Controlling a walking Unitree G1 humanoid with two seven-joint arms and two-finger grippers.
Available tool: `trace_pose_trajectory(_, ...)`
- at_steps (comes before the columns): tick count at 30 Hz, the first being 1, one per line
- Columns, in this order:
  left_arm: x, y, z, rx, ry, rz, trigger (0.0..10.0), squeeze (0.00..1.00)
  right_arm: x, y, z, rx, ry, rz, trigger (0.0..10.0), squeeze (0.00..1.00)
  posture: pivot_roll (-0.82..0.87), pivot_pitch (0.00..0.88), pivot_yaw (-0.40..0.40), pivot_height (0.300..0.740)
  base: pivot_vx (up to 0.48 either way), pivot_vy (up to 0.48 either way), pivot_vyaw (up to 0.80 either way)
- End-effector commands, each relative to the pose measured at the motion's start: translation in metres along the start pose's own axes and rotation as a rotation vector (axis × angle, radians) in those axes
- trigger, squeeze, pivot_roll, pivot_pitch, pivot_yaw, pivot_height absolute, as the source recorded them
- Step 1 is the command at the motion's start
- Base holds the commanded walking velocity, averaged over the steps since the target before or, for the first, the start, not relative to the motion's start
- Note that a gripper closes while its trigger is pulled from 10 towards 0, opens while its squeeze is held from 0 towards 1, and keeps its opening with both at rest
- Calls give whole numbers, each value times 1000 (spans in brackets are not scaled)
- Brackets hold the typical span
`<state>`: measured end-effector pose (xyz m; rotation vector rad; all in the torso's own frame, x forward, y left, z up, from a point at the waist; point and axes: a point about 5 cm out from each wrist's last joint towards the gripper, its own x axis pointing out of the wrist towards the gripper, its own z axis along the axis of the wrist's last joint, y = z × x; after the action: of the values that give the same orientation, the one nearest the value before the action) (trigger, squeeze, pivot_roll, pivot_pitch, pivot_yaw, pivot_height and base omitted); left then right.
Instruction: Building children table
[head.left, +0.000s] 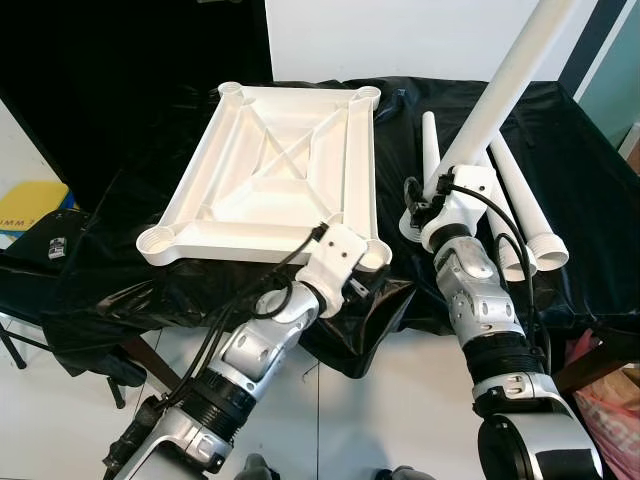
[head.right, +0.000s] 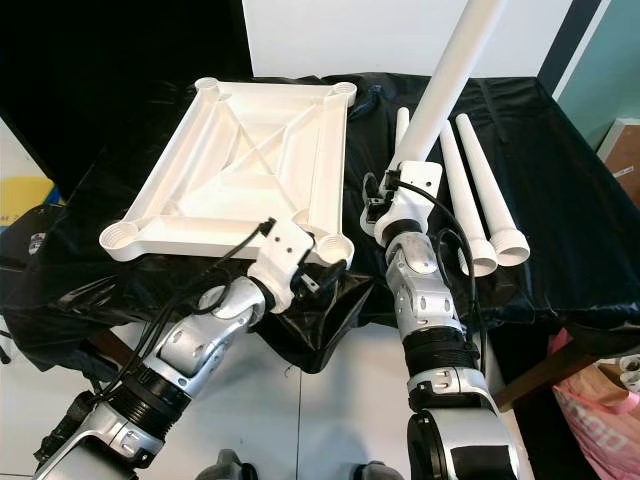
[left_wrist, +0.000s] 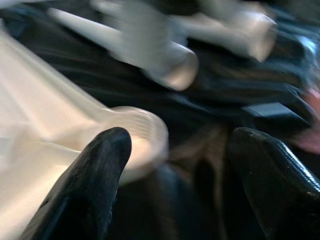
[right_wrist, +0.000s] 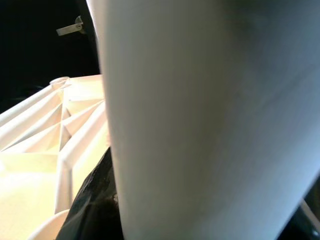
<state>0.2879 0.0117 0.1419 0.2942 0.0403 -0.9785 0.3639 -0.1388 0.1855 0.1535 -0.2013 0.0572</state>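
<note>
Black-draped table with upturned white tabletop at left, spare legs lying at right. Left gripper spread beside near corner socket; right gripper clamped on raised leg. Best to steady tabletop, line leg upright over socket, then press in.

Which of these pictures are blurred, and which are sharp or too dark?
Left wrist view: motion-blurred; the tabletop and table legs smear, though the black fingers stay fairly crisp. Right wrist view: the held leg is very close and soft. Both eye views: sharp, evenly lit, black cloth very dark.
</note>
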Motion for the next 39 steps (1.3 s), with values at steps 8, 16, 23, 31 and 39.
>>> trace_pose_trajectory(8, -2, -25, -19, -22, 88, -161, 10000, 0, 2, -3, 5, -16, -20, -14, 10000, 0, -22, 58, -16, 740, 0, 0, 0)
trace_pose_trajectory(16, -5, -30, -48, -11, 238, -185, 10000, 0, 5, 0, 6, -14, -22, -11, 10000, 0, -19, 75, -10, 740, 0, 0, 0)
trace_pose_trajectory(23, -1, -18, -54, 16, 273, -75, 10000, 0, 6, 1, 7, -10, -25, -10, 10000, 0, -22, 83, -6, 740, 0, 0, 0)
trace_pose_trajectory(31, 2, -3, -55, 47, 283, 63, 0, 0, 6, 2, 8, -6, -29, -10, 10000, 0, -24, 85, -3, 740, 0, 0, 0)
trace_pose_trajectory(39, 0, -10, -61, 86, 295, 28, 0, 0, 6, 2, 8, -8, -33, -8, 10000, 0, -26, 89, -4, 740, 0, 0, 0)
